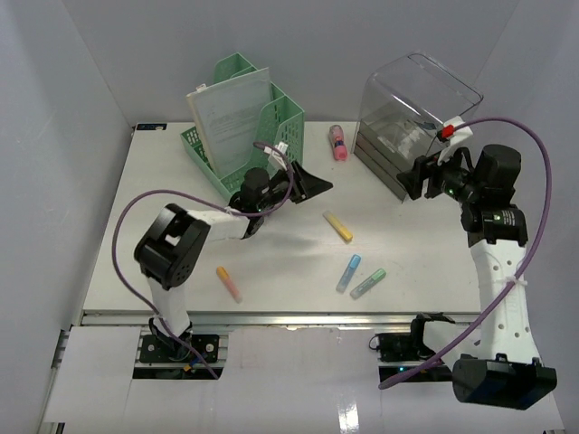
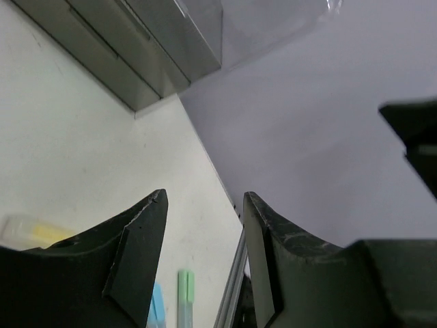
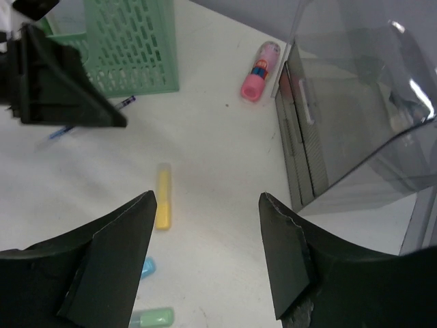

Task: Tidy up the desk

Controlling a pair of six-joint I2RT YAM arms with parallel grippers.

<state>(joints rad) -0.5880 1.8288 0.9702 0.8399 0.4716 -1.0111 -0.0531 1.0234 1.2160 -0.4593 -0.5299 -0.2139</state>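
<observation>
Both my left pincer (image 1: pixel 317 184) and right pincer (image 1: pixel 409 181) hang wide and empty over the bench (image 1: pixel 289 282), and the yellow marker (image 1: pixel 338 226) lies slantwise just beneath the left one, clearly nearer it.

Plain pale grey walls (image 1: pixel 298 32) at back and both sides, soft even light

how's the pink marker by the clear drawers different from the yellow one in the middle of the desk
Colour: the pink marker carries a red and blue label; the yellow marker is plain. Build: the pink marker looks stubbier, the yellow marker slimmer. Place: the pink marker lies near the clear drawer unit, the yellow marker in the open middle. Both lie flat on the desk.
</observation>
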